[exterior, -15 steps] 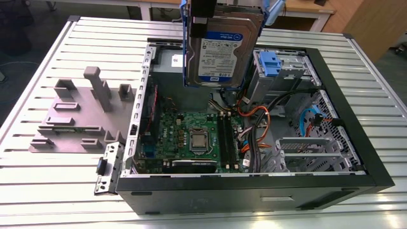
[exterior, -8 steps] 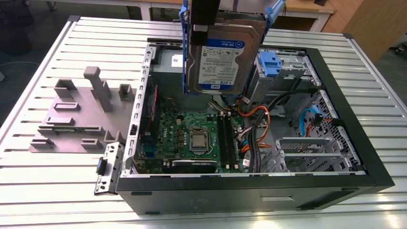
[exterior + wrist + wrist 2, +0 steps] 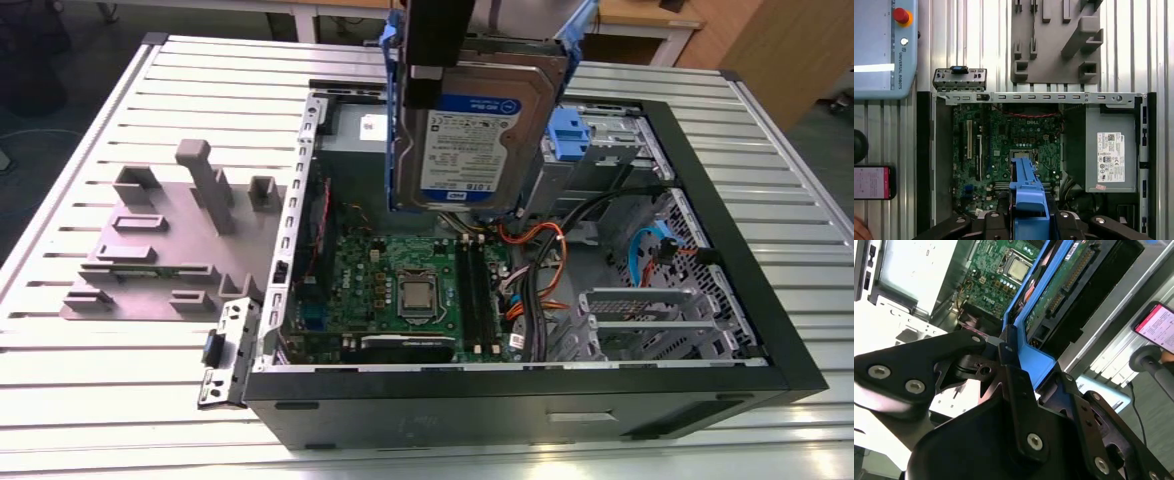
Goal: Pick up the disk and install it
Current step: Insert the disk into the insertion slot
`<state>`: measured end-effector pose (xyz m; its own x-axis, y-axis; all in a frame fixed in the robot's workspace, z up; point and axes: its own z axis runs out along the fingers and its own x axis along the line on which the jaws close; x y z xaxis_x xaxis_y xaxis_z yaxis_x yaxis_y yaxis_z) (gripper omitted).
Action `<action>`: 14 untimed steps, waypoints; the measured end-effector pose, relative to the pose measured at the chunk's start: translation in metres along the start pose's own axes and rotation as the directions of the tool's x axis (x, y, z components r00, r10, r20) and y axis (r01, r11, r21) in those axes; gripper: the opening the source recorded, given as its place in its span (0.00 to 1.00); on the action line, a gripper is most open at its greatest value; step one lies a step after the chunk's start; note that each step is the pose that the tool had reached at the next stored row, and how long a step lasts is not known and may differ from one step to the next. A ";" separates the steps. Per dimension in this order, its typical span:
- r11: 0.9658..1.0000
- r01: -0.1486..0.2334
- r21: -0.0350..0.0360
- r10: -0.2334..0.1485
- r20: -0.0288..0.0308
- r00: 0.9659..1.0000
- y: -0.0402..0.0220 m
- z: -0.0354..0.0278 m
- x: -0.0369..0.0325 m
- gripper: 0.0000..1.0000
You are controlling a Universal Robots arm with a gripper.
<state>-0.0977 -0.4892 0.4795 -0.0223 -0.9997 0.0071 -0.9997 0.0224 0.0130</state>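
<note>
The disk (image 3: 474, 140), a silver hard drive with a white-and-blue label in a blue plastic carrier, hangs upright above the open computer case (image 3: 721, 240). My gripper (image 3: 454, 75) is shut on its upper edge, with one black finger (image 3: 430, 60) lying over the labelled face. In the second wrist view the fingers (image 3: 1010, 352) clamp the blue carrier of the disk (image 3: 1054, 295), whose circuit-board side shows. In the first wrist view the disk (image 3: 1026, 187) is seen edge-on over the motherboard, rising from the gripper (image 3: 1026, 220).
Inside the case are the motherboard (image 3: 400, 280), orange and black cables (image 3: 534, 245), a blue bracket (image 3: 571, 135) at the drive bay and a grey power supply (image 3: 1109, 150). A grey fixture (image 3: 160, 240) stands on the exterior view's left. A teach pendant (image 3: 884, 45) and a phone (image 3: 871, 182) lie beside the case.
</note>
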 end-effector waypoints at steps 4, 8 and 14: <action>1.000 0.000 0.000 0.000 0.000 1.000 -0.0118 0.0000 0.0000 0.36; 1.000 0.000 0.000 0.000 -0.003 1.000 -0.0169 0.0002 0.0006 0.36; 1.000 0.000 0.000 0.000 -0.004 1.000 -0.0187 0.0015 0.0105 0.36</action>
<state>-0.0792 -0.5002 0.4779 -0.0223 -0.9997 0.0112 -0.9997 0.0225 0.0128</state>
